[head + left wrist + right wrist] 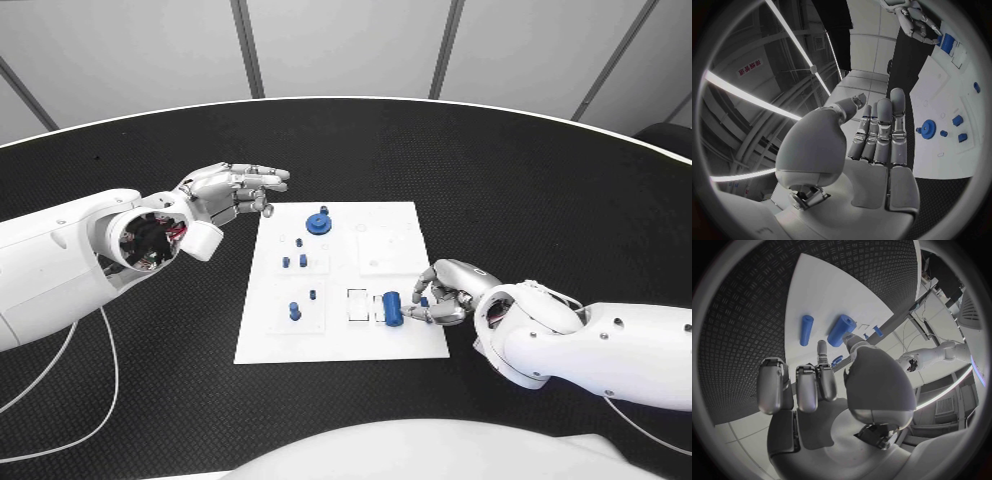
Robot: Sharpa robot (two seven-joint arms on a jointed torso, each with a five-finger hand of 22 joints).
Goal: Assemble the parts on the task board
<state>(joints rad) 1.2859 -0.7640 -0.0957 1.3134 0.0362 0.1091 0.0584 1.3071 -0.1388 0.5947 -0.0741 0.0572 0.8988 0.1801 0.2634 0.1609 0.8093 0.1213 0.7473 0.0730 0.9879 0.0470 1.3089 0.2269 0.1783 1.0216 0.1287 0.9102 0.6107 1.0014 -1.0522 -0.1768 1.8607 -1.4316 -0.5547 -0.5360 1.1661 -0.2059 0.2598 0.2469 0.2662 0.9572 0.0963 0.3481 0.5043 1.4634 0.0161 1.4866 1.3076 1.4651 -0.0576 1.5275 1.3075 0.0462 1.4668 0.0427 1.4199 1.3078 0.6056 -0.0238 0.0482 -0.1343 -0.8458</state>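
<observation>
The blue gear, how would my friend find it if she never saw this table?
Find the white board mid-table. At its far edge, near the left hand, sits the gear. It is round and toothed, the widest blue piece; the others are small pegs or cylinders.

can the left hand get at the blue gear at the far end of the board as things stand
Probably yes. The left hand hovers with nothing in its fingers, just off the task board near its far left corner, and the blue gear stands close by with nothing between them.
</observation>
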